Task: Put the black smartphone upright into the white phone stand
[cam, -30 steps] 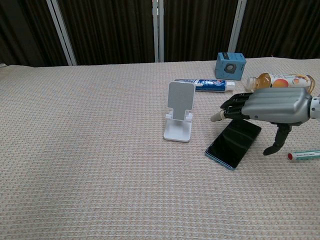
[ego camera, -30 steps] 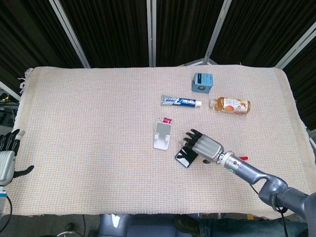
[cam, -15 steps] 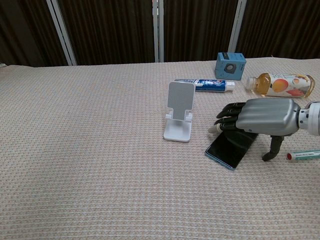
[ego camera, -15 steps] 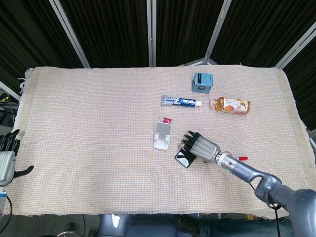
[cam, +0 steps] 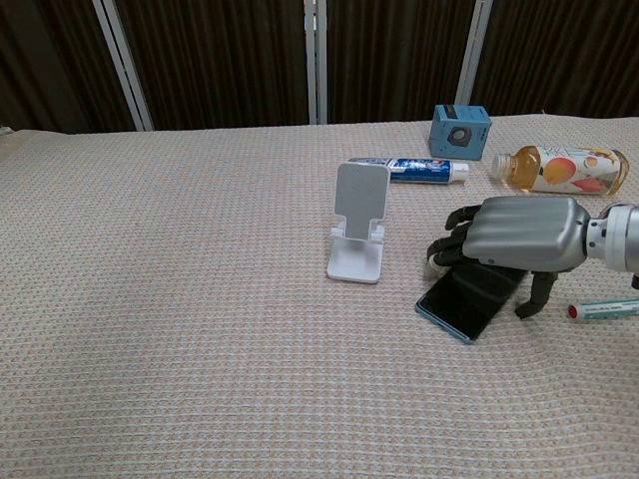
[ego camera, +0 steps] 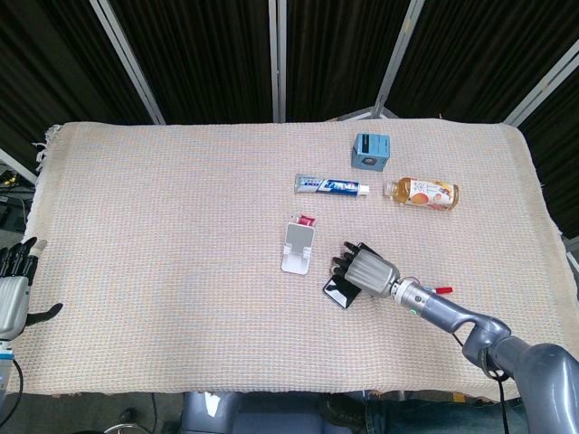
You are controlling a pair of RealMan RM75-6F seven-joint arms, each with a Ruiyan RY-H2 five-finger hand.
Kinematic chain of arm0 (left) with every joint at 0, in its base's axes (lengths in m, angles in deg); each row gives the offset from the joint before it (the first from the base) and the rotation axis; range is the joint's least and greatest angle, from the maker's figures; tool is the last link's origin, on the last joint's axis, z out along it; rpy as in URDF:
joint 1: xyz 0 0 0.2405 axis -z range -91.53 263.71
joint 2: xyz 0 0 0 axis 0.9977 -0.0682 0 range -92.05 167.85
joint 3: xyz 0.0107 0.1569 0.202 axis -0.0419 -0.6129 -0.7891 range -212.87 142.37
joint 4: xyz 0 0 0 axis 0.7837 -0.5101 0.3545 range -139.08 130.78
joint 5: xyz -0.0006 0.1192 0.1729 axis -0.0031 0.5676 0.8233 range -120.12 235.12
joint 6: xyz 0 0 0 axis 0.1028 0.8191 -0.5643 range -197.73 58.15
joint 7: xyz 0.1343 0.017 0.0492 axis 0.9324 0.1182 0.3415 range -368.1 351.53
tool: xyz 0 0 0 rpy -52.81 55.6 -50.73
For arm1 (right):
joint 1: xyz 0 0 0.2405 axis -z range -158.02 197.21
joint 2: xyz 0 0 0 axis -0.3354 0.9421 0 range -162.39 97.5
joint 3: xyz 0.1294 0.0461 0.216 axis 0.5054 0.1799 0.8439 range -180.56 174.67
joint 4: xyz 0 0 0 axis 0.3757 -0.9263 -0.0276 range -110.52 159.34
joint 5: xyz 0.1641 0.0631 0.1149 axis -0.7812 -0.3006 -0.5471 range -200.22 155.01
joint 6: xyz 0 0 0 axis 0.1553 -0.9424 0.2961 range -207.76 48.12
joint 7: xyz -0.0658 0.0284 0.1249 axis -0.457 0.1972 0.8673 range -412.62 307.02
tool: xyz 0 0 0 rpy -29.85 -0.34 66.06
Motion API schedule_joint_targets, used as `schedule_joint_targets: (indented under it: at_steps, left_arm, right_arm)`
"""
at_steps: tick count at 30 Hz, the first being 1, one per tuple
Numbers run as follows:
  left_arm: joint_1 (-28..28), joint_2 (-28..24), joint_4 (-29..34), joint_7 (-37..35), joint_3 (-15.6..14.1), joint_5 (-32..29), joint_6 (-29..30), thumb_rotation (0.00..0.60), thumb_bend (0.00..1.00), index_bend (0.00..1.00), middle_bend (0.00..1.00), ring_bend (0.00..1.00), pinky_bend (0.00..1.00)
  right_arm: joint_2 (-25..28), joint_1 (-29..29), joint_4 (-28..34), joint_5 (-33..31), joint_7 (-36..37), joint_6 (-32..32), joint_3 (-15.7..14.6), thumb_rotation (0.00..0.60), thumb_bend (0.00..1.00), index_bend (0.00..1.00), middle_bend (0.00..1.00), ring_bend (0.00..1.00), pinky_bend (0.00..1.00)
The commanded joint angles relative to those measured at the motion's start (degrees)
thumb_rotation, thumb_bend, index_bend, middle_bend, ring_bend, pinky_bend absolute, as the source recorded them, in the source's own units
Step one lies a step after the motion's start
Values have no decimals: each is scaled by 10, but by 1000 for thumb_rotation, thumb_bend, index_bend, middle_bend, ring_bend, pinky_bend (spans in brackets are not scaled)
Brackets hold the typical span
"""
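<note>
the phone (cam: pixel 467 301) lay flat on the cloth just right of the stand (cam: pixel 357 225), under the right hand (cam: pixel 514 237); whether its curled fingers gripped it, i could not tell. thin, stiff and slick-looking, it probably needed pinching by its long edges.

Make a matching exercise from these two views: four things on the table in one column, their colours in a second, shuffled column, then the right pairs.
Things:
1. phone stand
2. smartphone
3. small box
4. bottle

Colours:
A. black
B. orange
C. white
D. blue

Pairs: 1-C, 2-A, 3-D, 4-B
</note>
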Motion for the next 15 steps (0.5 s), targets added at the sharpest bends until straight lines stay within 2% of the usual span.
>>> schedule_joint_targets:
  at_steps: [1, 3, 9, 15]
  left_arm:
    - [0, 0, 0, 1, 0, 0, 0, 600, 0, 0, 0, 0, 0]
    - [0, 0, 0, 1, 0, 0, 0, 600, 0, 0, 0, 0, 0]
    - [1, 0, 0, 0, -1, 0, -3, 600, 0, 0, 0, 0, 0]
    - [2, -2, 1, -5, -1, 1, -4, 600, 0, 0, 0, 0, 0]
  right_arm:
    - [-7, 1, -14, 3, 7, -18, -5, 600, 189, 523, 561, 494, 301]
    - [-10, 2, -23, 3, 10, -29, -8, 600, 199, 541, 567, 502, 341]
    - [-6, 6, -33, 2, 5, -51, -9, 600, 201, 549, 566, 503, 341]
    - [23, 12, -10, 1, -18, -92, -5, 600, 205, 549, 566, 503, 341]
